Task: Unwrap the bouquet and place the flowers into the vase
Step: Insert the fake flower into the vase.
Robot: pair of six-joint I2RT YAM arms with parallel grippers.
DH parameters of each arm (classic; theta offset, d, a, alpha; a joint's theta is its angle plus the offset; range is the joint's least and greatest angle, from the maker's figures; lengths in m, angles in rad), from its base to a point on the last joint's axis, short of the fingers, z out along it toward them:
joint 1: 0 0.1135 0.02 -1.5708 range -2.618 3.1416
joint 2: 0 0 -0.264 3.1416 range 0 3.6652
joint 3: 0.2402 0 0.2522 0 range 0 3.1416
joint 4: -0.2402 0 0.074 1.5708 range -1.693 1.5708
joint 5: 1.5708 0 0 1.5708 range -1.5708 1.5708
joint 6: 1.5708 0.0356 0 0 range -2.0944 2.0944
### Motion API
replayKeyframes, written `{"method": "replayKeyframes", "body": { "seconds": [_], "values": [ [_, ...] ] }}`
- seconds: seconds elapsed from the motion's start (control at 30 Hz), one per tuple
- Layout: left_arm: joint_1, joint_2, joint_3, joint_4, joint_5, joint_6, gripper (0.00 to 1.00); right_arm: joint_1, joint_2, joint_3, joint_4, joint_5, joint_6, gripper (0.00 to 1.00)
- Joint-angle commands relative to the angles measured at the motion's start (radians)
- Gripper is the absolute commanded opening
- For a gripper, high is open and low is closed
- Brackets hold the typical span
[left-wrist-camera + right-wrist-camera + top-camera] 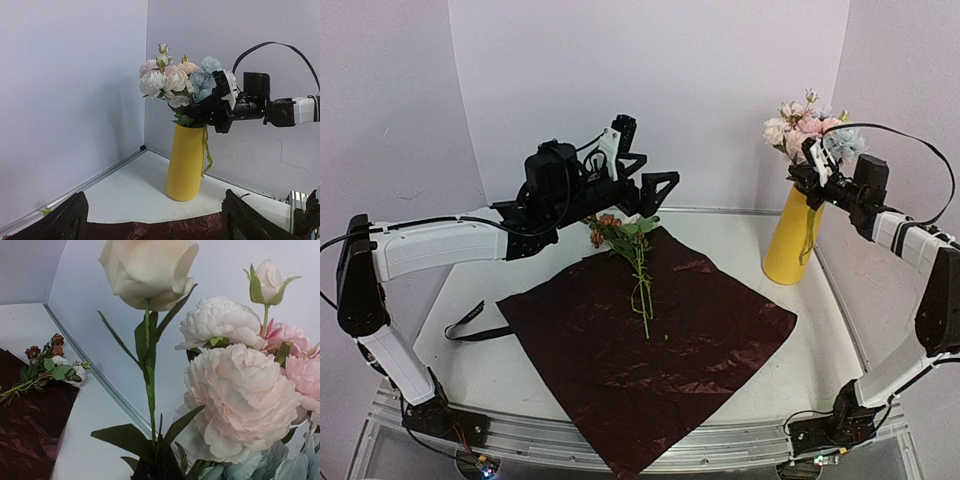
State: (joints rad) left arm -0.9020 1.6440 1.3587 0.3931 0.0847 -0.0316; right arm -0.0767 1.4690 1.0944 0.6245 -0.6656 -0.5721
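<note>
On the wrap (pixel 650 370), spread flat mid-table, several flowers lie together, rust and white heads pointing away from you and stems trailing back toward the bases. Your left gripper (pixel 648 152) hangs just above those heads, jaws wide apart, nothing in them. That's the step, I'd judge: lift one of these flowers. Come down on the stems below the leaves, not on the heads, and pinch lightly. That sheet looks crinkly, so keep the lower finger from snagging it.

Farther right, the vase (pixel 790 245) stands upright beyond the wrap's right corner, holding a bunch (pixel 802 125) of pink, white and pale blue blooms. Your right gripper (pixel 812 175) sits at the stems just over the mouth, fingers together. Whether a stem is pinched between them, I can't tell. The neck is narrow and crowded, so hold the bunch aside and feed the new stems in upright, or the vase could tip.

Now the surface: a metal rail (pixel 620 452) along the near edge, a black ribbon (pixel 470 320) loose left of the wrap, a white table (pixel 720 235). Behind it all, plain lilac walls (pixel 700 80).
</note>
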Motion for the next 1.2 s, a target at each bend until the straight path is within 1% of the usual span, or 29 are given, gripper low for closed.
{"method": "replayKeyframes", "body": {
  "seconds": [0.0,0.17,0.3,0.33,0.47,0.53,0.57,0.6,0.7,0.8,0.93,1.17],
  "values": [
    [0.005,-0.032,-0.004,0.032,0.010,-0.023,0.94,-0.012,-0.060,-0.033,0.052,-0.009,0.039,0.05],
    [0.005,-0.037,-0.020,0.032,0.009,-0.035,0.93,-0.012,-0.119,-0.046,0.049,0.002,0.122,0.17],
    [0.005,-0.041,-0.044,0.032,-0.005,-0.072,0.93,-0.012,-0.174,-0.064,0.021,0.021,0.197,0.38],
    [0.005,-0.040,-0.047,0.031,-0.008,-0.087,0.93,-0.012,-0.195,-0.067,0.006,0.020,0.210,0.45],
    [0.005,-0.039,-0.054,0.029,-0.009,-0.120,0.93,-0.012,-0.270,-0.096,-0.049,0.028,0.229,0.71],
    [0.005,-0.041,-0.055,0.026,-0.019,-0.130,0.93,-0.012,-0.298,-0.097,-0.096,0.022,0.233,0.81],
    [0.005,-0.043,-0.057,0.024,-0.028,-0.135,0.93,-0.012,-0.311,-0.095,-0.122,0.015,0.238,0.88],
    [0.004,-0.045,-0.060,0.022,-0.037,-0.142,0.94,-0.012,-0.324,-0.095,-0.146,0.007,0.244,0.97],
    [0.005,-0.053,-0.073,0.016,-0.064,-0.168,0.95,-0.012,-0.374,-0.116,-0.175,-0.031,0.273,0.98],
    [0.004,-0.069,-0.092,0.006,-0.073,-0.205,0.99,-0.012,-0.417,-0.147,-0.199,-0.055,0.294,0.98],
    [0.005,-0.099,-0.124,-0.022,-0.077,-0.245,1.00,-0.012,-0.488,-0.195,-0.214,-0.066,0.340,0.98],
    [0.005,-0.138,-0.144,-0.123,-0.142,-0.289,1.00,-0.012,-0.603,-0.254,-0.266,-0.046,0.467,0.98]
  ]
}}
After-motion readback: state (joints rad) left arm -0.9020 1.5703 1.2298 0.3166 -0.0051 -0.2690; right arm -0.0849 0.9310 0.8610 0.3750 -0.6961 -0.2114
